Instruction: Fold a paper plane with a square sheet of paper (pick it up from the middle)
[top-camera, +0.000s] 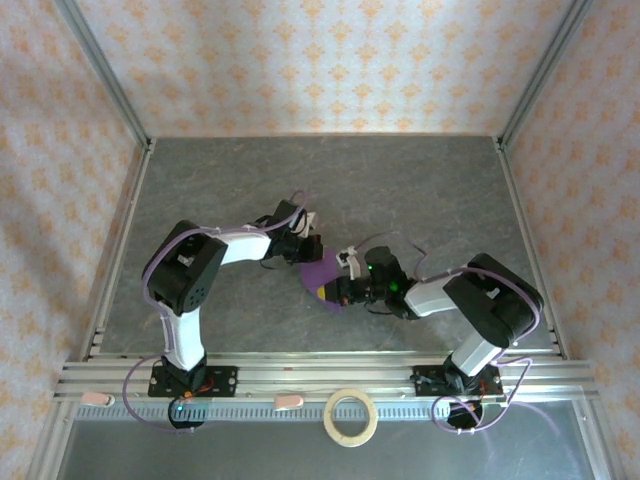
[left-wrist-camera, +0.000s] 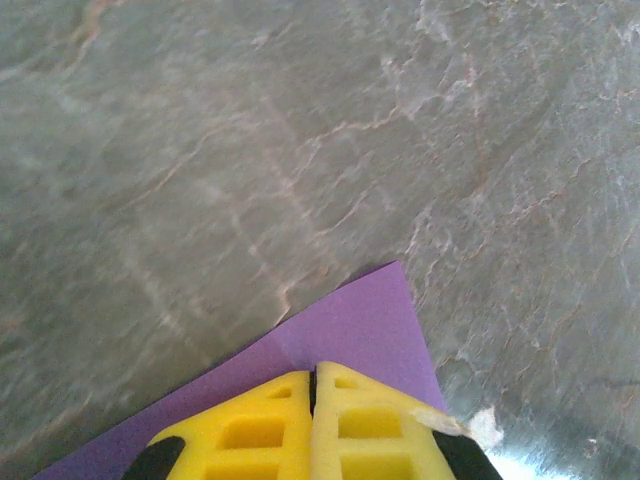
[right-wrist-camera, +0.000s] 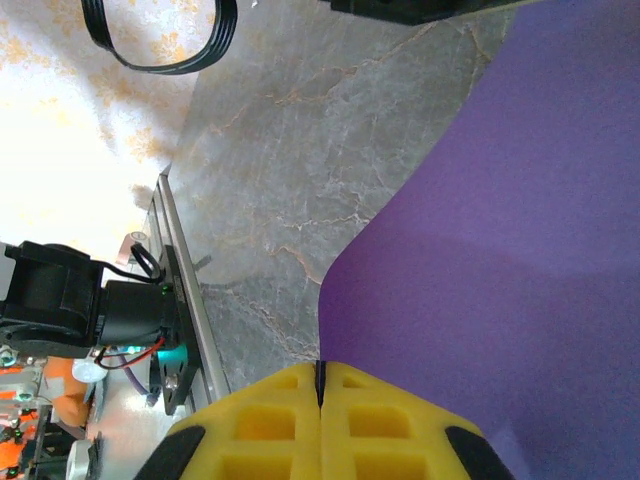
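The square sheet of paper (top-camera: 322, 270) is purple and hangs bowed between my two grippers over the middle of the grey table. My left gripper (top-camera: 305, 247) holds its far side. In the left wrist view the yellow fingertips (left-wrist-camera: 345, 420) are pressed together at my left gripper (left-wrist-camera: 313, 368), a faint crease in the paper (left-wrist-camera: 365, 320) runs into them, and one pointed corner sticks out beyond. My right gripper (top-camera: 338, 291) holds the near side. In the right wrist view my right gripper (right-wrist-camera: 320, 365) is shut on the curved edge of the sheet (right-wrist-camera: 500, 200).
A tan tape ring (top-camera: 351, 417) lies in front of the aluminium rail (top-camera: 320, 375) at the near edge. The left arm's base (right-wrist-camera: 60, 300) and the rail (right-wrist-camera: 185, 290) show beyond the right gripper. Metal frame posts (top-camera: 105, 75) stand at the back corners.
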